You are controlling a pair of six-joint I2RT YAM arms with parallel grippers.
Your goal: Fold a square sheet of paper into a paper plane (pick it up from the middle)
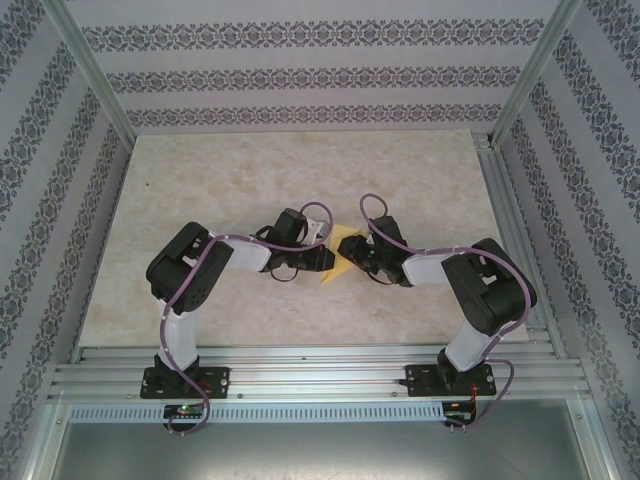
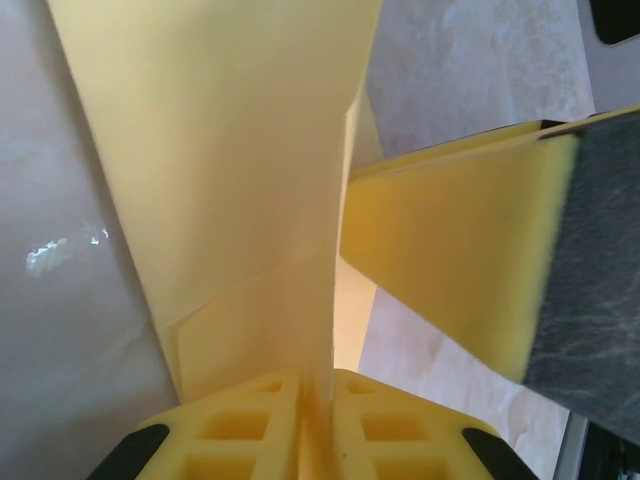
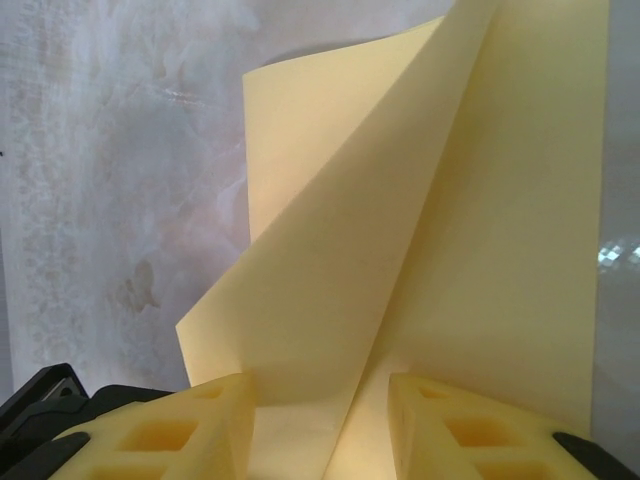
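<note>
The square sheet of paper (image 1: 343, 257) is yellow, folded, and held up between the two grippers over the middle of the table. In the left wrist view the sheet (image 2: 230, 150) rises from my left gripper (image 2: 320, 388), whose yellow fingers are pressed together on a fold of it. One finger (image 2: 450, 260) of the right gripper crosses that view at the right, close beside the sheet. In the right wrist view the creased sheet (image 3: 400, 230) stands between the fingers of my right gripper (image 3: 320, 405), which are apart and not pinching it. From above, the left gripper (image 1: 325, 258) and right gripper (image 1: 362, 258) face each other.
The marbled table top (image 1: 300, 180) stretches bare behind and beside the arms. Aluminium rails (image 1: 320, 365) run along the near edge with both arm bases on them. A rail (image 1: 510, 230) runs down the right side. Patterned walls close in the left, back and right.
</note>
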